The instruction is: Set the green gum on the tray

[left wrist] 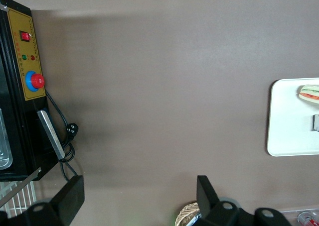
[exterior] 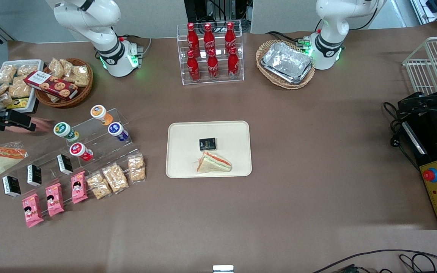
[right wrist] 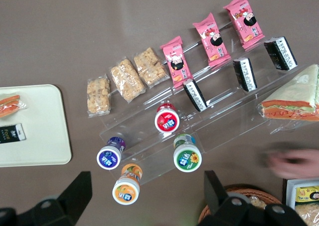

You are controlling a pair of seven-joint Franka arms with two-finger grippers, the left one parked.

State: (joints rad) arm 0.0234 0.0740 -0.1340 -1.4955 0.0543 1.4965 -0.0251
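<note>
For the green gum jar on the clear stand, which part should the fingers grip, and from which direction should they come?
Probably the white lid, from above. The green gum stands with its round lid up on the clear stand, and the orange jar and red jar sit apart from it, so the fingers can straddle the lid. The gripper hangs open above the jars.

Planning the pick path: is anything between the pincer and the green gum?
Nothing visible. The pincer, fingers open, hangs above the clear stand with the green gum uncovered below. The orange-lidded jar and red-lidded jar stand beside it, apart.
</note>
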